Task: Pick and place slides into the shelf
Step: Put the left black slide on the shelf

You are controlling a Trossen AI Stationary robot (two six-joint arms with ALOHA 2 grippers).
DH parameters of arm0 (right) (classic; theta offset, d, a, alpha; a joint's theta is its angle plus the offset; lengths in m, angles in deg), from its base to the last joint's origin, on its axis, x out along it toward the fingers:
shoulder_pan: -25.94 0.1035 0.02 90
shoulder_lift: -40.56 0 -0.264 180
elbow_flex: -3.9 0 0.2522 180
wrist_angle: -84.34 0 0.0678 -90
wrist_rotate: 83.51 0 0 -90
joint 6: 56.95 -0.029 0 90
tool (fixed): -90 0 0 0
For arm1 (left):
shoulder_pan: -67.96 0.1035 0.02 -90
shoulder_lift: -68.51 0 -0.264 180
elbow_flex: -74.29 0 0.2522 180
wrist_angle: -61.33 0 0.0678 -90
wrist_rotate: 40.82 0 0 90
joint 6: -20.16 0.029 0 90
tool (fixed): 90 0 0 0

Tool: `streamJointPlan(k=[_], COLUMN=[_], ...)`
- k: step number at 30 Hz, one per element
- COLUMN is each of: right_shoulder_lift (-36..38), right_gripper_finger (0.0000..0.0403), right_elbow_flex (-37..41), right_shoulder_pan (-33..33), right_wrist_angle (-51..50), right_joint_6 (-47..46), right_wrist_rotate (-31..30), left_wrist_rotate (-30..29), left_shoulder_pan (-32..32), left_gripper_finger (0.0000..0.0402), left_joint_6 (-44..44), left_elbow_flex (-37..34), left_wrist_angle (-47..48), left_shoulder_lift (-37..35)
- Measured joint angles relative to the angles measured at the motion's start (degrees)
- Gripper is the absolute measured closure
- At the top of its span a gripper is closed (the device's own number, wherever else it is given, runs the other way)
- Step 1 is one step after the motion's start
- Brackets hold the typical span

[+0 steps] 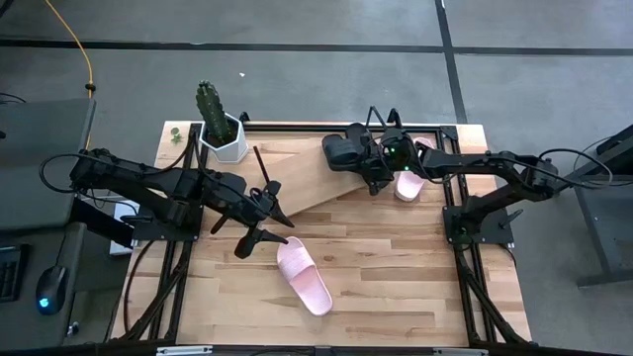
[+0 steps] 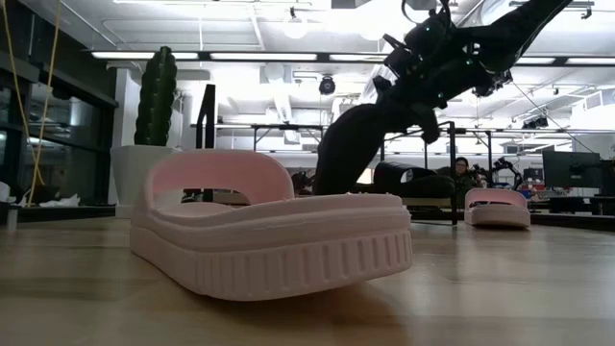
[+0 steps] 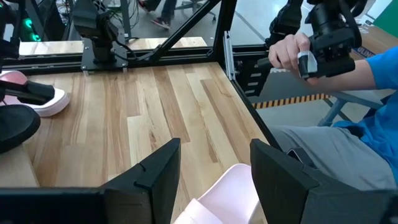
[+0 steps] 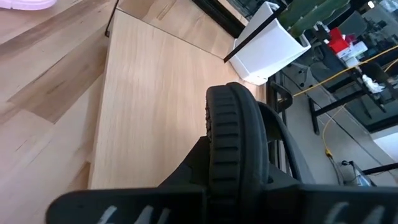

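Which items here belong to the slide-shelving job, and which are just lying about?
Job: black slide clamped in right gripper; black slide on shelf; pink slide under open left gripper; pink slide beside shelf.
Lying about: cactus pot.

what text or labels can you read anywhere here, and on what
None can be read.
Pink slide, black slide held by the right gripper, shelf, white planter: no print shows.
Red item in the room beyond: too blurred to tell.
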Motion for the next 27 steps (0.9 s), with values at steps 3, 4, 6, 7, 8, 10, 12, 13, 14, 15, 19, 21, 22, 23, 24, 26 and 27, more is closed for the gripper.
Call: streamJointPlan(k=[3, 4, 6, 7, 8, 10, 12, 13, 14, 15, 19, 21, 22, 23, 24, 26, 27], right_shoulder_lift=[0.1, 0.2, 0.2, 0.2, 0.2, 0.2, 0.2, 0.2, 0.2, 0.2, 0.2, 0.2, 0.2, 0.2, 0.2, 0.2, 0.2], right_gripper_finger=[0.0391, 0.0391, 0.0391, 0.0392, 0.0392, 0.0392, 0.0392, 0.0392, 0.0392, 0.0392, 0.0393, 0.0393, 0.0393, 0.0391, 0.0387, 0.0374, 0.0367], right_elbow_flex=[0.0, 0.0, 0.0, 0.0, 0.0, -0.1, -0.1, -0.1, -0.1, -0.1, -0.1, -0.1, -0.1, -0.1, -0.1, -0.1, -0.1], right_shoulder_pan=[0.0, 0.0, 0.0, 0.0, 0.0, 0.3, 0.8, 1.1, 1.4, 1.6, 2.0, 2.1, 2.1, 2.1, 2.1, 2.1, 2.1], right_wrist_angle=[-1.1, -1.8, -3.5, -4.4, -5.3, -7.2, -8.7, -9.2, -9.5, -9.5, -9.9, -10.5, -10.9, -11.4, -11.8, -12.3, -12.6], right_joint_6=[-0.9, -0.9, -1.1, -1.4, -1.8, -2.3, -2.6, -2.7, -3.0, -3.5, -4.4, -5.0, -5.0, -5.1, -5.5, -6.6, -7.3], right_wrist_rotate=[0.1, 0.2, 0.2, 0.2, 0.2, 0.2, -0.1, -0.2, -0.2, -0.3, -0.3, -0.2, -0.2, -0.2, -0.1, -0.1, 0.0], left_wrist_rotate=[0.0, 0.0, 0.0, 0.0, 0.0, 0.1, 0.1, 0.1, 0.1, 0.1, 0.1, 0.0, 0.0, 0.0, 0.0, 0.0, 0.0], left_shoulder_pan=[0.0, 0.0, 0.0, 0.0, 0.0, 0.0, 0.0, 0.0, 0.0, 0.0, 0.0, 0.0, 0.0, 0.0, 0.0, 0.0, 0.0], left_gripper_finger=[0.0224, 0.0224, 0.0224, 0.0224, 0.0224, 0.0224, 0.0224, 0.0224, 0.0224, 0.0224, 0.0224, 0.0224, 0.0224, 0.0224, 0.0224, 0.0224, 0.0224], left_joint_6=[0.0, 0.0, 0.0, 0.0, 0.0, 0.0, 0.0, 0.0, 0.0, 0.0, 0.0, -0.1, -0.1, -0.1, -0.1, -0.1, -0.1], left_elbow_flex=[0.0, 0.0, 0.0, 0.0, 0.0, 0.0, 0.0, 0.0, 0.0, 0.0, 0.0, 0.0, 0.0, 0.0, 0.0, 0.0, 0.0], left_wrist_angle=[0.1, 0.1, 0.1, 0.1, 0.1, 0.1, 0.2, 0.2, 0.2, 0.1, -0.2, -0.1, -0.1, 0.0, 0.0, -0.1, -0.1], left_shoulder_lift=[0.0, 0.0, 0.0, 0.0, 0.0, 0.0, 0.0, 0.0, 0.0, 0.0, 0.0, 0.0, 0.0, 0.0, 0.0, 0.0, 0.0])
